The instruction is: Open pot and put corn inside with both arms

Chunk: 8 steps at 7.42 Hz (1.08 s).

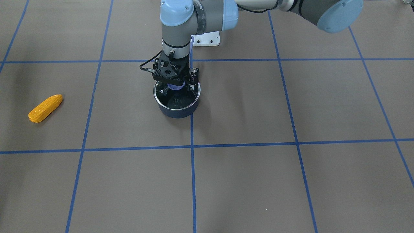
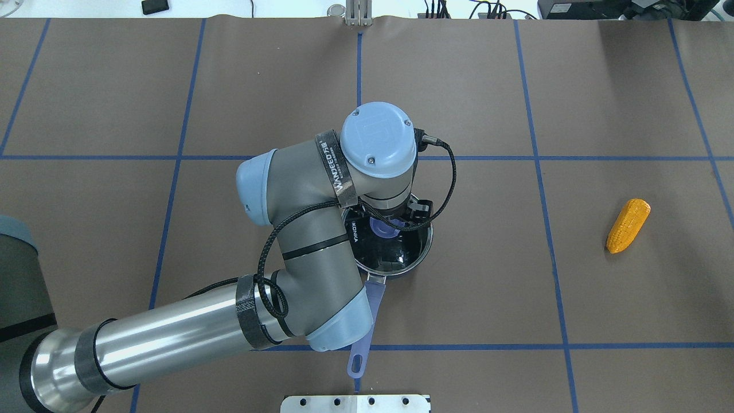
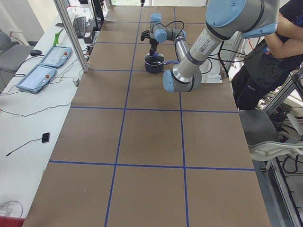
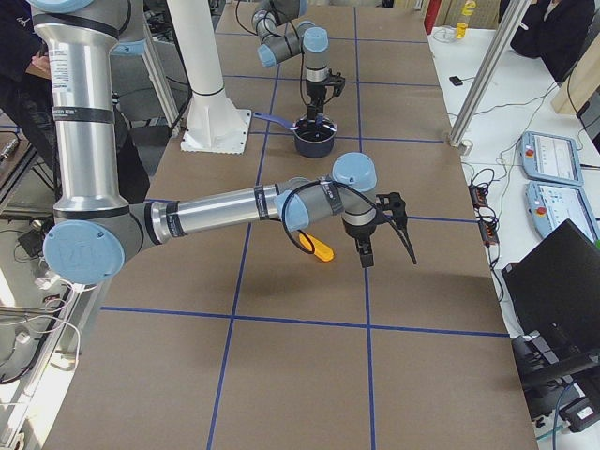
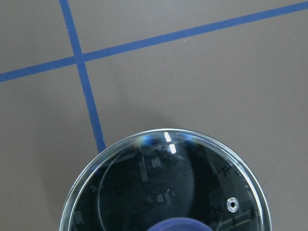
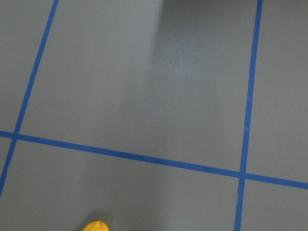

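The dark pot (image 1: 177, 109) stands mid-table with its glass lid (image 5: 159, 187) on and a purple knob (image 1: 176, 86) on top. Its purple handle (image 2: 367, 321) points toward the robot. My left gripper (image 1: 177, 84) hangs straight down over the lid, open, with its fingers (image 2: 421, 206) spread wide on either side of the knob. The yellow-orange corn (image 1: 45, 108) lies on the mat far to my right, and shows in the overhead view (image 2: 628, 225) too. My right gripper (image 4: 389, 258) hovers just beyond the corn (image 4: 319, 248); it is open.
Blue tape lines grid the brown mat. The white base plate (image 2: 355, 403) sits at the robot's edge. A person (image 3: 265, 56) stands beside the table. Teach pendants (image 3: 47, 56) lie on a side bench.
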Tool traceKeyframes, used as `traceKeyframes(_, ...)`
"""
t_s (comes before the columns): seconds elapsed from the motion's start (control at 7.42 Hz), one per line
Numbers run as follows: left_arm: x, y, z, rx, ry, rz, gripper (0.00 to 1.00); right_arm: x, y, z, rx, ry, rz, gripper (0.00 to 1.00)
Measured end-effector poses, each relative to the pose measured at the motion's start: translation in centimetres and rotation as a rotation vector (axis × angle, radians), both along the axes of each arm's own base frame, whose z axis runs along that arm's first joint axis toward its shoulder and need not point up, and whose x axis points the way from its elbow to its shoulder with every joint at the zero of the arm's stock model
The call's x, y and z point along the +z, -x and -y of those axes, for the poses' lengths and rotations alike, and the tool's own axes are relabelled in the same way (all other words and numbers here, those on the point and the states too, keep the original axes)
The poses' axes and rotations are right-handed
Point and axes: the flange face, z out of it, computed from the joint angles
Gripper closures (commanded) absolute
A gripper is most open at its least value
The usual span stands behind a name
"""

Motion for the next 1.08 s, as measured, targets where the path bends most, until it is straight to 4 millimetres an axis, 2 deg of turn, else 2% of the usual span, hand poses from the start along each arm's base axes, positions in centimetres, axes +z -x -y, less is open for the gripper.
traceKeyframes(0.13,0.0,-0.1,-0.2,0.003,0.0,0.0,0.19,0.0,0.0,0.0,0.0,0.0,0.0,0.0)
traceKeyframes(0.4,0.1,-0.3,-0.3,-0.007,-0.015,0.007,0.46,0.0,0.0,0.0,-0.001,0.0,0.0,0.0)
traceKeyframes(0.81,-0.3,0.1,-0.4,-0.007,-0.047,0.006,1.0,-0.1,0.1,0.0,-0.002,-0.002,0.002,0.0)
traceKeyframes(1.08,-0.9,1.6,-1.0,0.004,-0.071,-0.016,1.0,-0.2,0.1,0.0,-0.002,-0.004,0.003,0.0)
